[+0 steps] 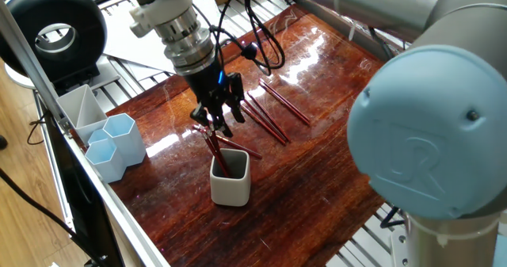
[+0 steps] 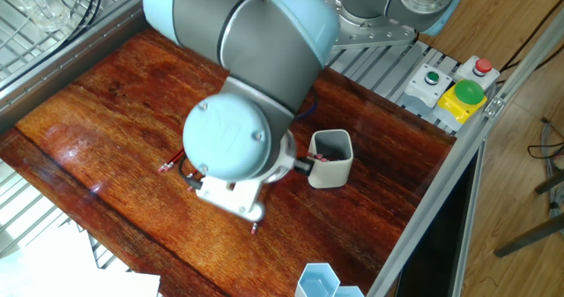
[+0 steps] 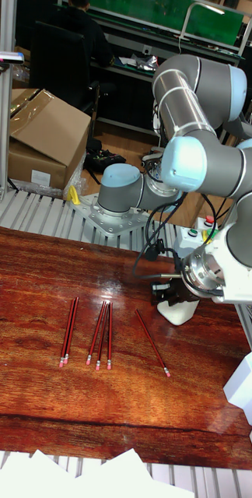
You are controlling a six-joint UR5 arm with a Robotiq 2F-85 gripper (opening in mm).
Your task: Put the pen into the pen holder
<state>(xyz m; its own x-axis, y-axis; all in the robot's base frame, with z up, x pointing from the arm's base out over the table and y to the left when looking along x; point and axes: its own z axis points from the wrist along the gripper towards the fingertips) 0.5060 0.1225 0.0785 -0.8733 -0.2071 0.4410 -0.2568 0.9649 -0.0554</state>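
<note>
The off-white pen holder point(image 1: 230, 180) stands on the wooden table and holds red pens point(image 1: 214, 150) that lean out toward the upper left. My gripper point(image 1: 218, 126) hangs just above their top ends with its black fingers apart, and nothing shows clamped between them. More red pens point(image 1: 271, 118) lie loose on the table behind it, and one point(image 1: 244, 148) lies beside the holder. In the other fixed view the arm hides the gripper, and the pen holder point(image 2: 330, 160) shows beside it. The tall fixed view shows the gripper point(image 3: 173, 294) over the holder point(image 3: 178, 313), with loose pens point(image 3: 101, 334) to its left.
Pale blue hexagonal cups point(image 1: 117, 144) and a grey compartment tray point(image 1: 79, 107) sit at the table's left edge. A button box point(image 2: 454, 90) is on the frame rail. White paper point(image 3: 103, 476) lies at the near table edge. Cables point(image 1: 265, 37) hang from the wrist.
</note>
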